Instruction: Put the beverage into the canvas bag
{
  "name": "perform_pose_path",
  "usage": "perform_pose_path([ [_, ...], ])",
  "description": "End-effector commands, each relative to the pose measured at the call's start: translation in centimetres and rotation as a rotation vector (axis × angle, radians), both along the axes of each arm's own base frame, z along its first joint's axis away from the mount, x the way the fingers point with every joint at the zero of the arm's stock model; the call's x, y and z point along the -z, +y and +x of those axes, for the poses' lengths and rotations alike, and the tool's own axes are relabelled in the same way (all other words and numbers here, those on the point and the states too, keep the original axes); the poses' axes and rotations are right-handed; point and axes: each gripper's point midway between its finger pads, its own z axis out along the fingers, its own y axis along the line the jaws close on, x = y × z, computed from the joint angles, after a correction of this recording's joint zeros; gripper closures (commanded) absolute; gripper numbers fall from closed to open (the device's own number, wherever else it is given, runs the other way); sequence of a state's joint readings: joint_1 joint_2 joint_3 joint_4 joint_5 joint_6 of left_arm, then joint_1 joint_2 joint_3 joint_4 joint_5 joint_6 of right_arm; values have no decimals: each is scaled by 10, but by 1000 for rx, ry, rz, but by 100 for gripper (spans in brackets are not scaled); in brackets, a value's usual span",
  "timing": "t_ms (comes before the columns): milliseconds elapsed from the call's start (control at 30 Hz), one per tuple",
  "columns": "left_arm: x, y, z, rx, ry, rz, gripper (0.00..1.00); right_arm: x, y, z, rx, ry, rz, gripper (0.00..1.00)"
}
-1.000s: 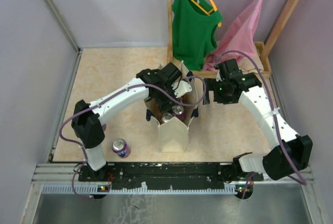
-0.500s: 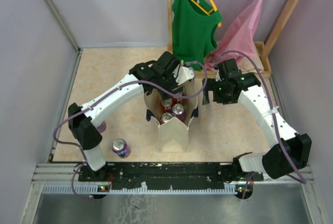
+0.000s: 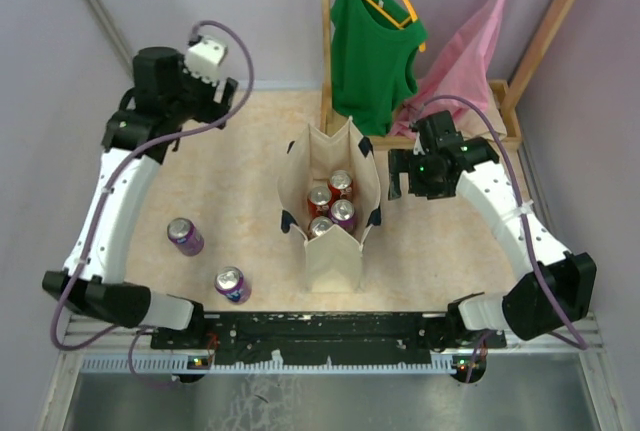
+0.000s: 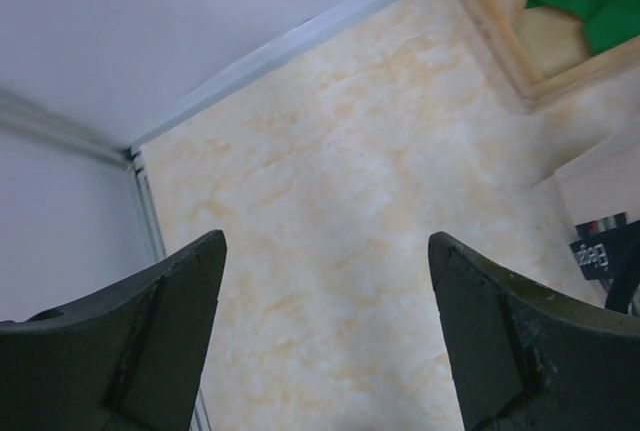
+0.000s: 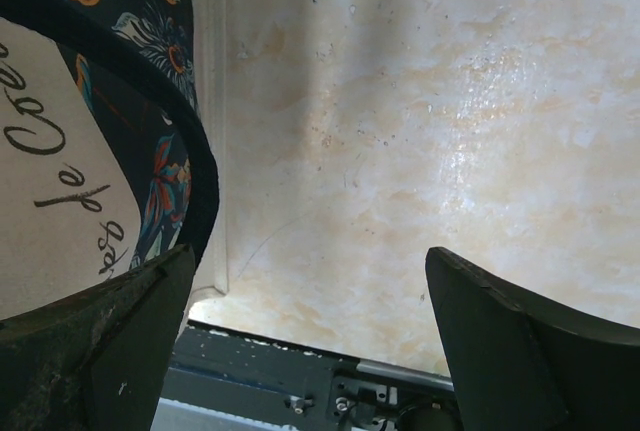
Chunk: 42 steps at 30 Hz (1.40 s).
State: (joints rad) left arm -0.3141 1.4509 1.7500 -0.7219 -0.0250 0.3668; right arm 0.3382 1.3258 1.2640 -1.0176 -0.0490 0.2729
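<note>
nearby, two cans (image 3: 232,284) left of canvas bag (image 3: 330,251) (upright)

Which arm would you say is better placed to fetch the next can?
Probably left. Both loose cans lie left of the canvas bag, and the left gripper is open; the right gripper sits beyond the bag.

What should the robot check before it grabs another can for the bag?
1. Left end effector open and empty: ok.
2. Right end effector open, off to the side of the bag's mouth: ok.
3. Canvas bag upright, mouth open: ok.
4. Purple can standing upright on the table with free space around it: ok.
5. Second can upright too: ok.
6. Room left beside the four cans inside: cannot tell.
</note>
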Motion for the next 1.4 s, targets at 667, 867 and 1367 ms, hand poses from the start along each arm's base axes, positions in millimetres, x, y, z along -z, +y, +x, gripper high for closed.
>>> perform_pose_path([
  [667, 223, 144, -155, -414, 772, -70, 5, -14, 8, 10, -43, -84, 32, 1],
  [867, 252, 147, -171, -390, 851, -15, 5, -12, 9, 6, -50, -92, 46, 1],
  [1367, 282, 148, -176, -382, 868, 0, 91, -14, 9, 7, -57, -97, 40, 1],
])
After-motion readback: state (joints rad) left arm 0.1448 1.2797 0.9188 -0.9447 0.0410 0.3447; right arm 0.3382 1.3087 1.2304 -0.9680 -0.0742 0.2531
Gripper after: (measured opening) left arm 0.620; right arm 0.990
